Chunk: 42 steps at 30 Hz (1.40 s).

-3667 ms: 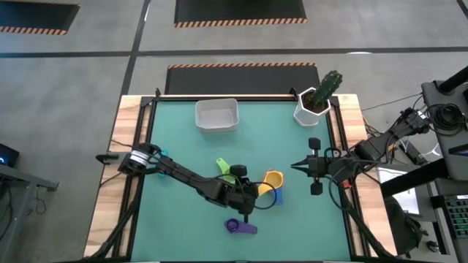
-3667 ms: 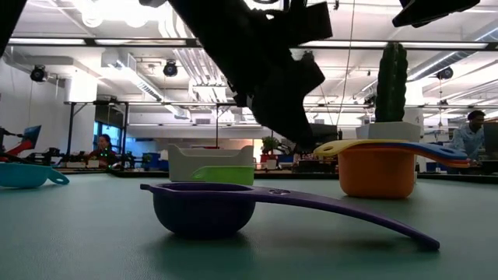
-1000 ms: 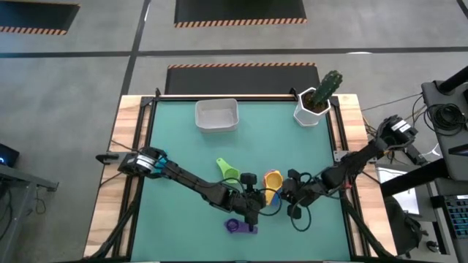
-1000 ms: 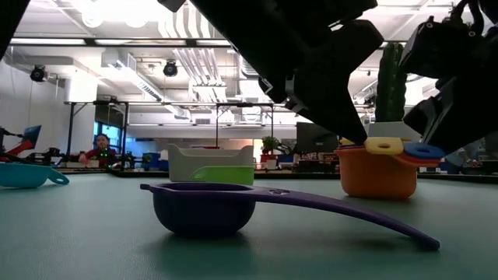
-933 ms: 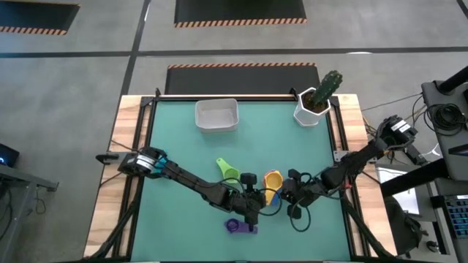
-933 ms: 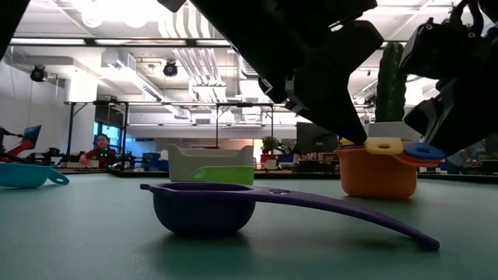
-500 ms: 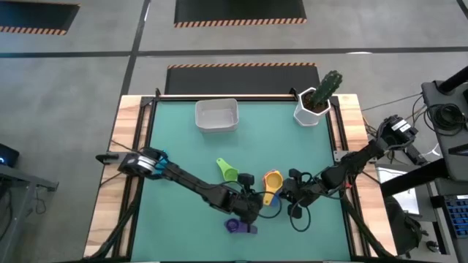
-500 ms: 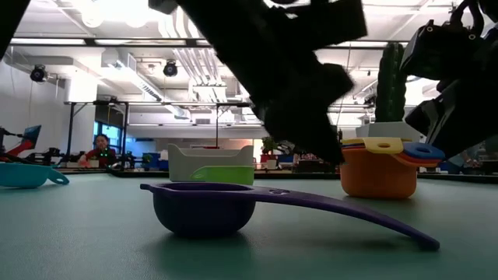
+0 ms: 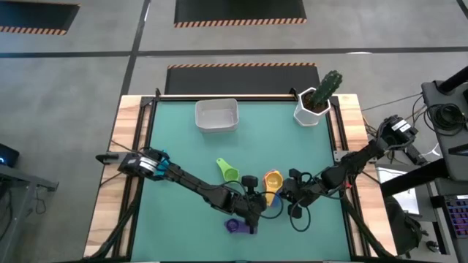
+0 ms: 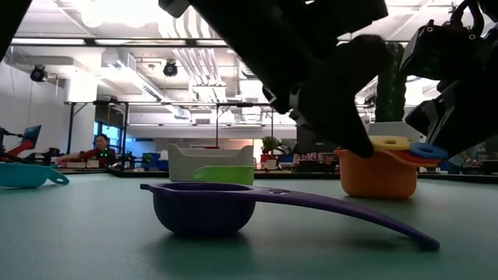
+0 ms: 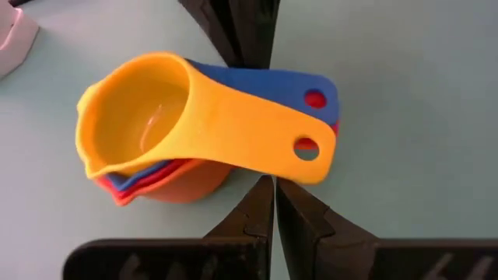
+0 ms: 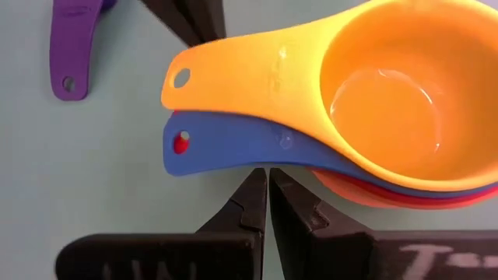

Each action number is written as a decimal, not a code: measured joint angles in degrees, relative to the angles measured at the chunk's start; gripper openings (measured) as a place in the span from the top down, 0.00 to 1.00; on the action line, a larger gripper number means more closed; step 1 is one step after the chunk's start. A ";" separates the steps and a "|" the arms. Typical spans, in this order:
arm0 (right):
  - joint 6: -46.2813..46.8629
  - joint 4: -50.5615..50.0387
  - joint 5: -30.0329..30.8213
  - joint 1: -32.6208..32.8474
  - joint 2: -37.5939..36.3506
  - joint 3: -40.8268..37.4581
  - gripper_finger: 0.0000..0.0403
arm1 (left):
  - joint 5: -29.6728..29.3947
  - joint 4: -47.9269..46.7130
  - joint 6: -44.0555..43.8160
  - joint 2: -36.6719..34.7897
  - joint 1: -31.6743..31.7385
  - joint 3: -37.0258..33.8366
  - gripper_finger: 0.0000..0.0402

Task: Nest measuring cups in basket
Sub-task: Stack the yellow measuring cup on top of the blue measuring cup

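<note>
I have both arms crowded on the nested stack of measuring cups [image 9: 273, 180], just right of centre in the lower half of the high view, yellow on top with blue, red and orange under it. My left end effector [image 11: 272, 204] has its fingers closed together, tips just beside the handles and gripping nothing; my right end effector [image 12: 267, 196] is likewise pinched shut and empty by the blue handle. The basket [image 9: 216, 114] sits well apart, upper centre of the table [image 9: 175, 139]. To do this step well I judge one arm should back off, the other open, straddle the stacked handles squarely and close on all of them, so the stack lifts level. The purple cup [image 9: 235, 226] and green cup [image 9: 229, 172] lie loose nearby
</note>
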 joint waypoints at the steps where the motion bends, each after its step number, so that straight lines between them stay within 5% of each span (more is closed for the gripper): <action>1: 0.00 0.02 0.00 0.00 0.00 0.00 0.98 | 0.52 0.42 -0.03 0.00 -0.04 0.13 1.00; 16: -0.13 2.90 0.19 -0.13 0.00 0.00 0.98 | 2.67 3.77 -3.25 0.00 0.26 0.28 1.00; 25: 1.52 -0.88 -0.01 -0.13 0.00 -0.02 0.98 | 0.69 -12.86 -3.26 -0.71 0.15 5.51 1.00; 42: 0.27 6.19 0.18 -0.13 3.26 -0.04 0.98 | -3.57 -19.34 -2.57 -0.33 0.60 5.73 1.00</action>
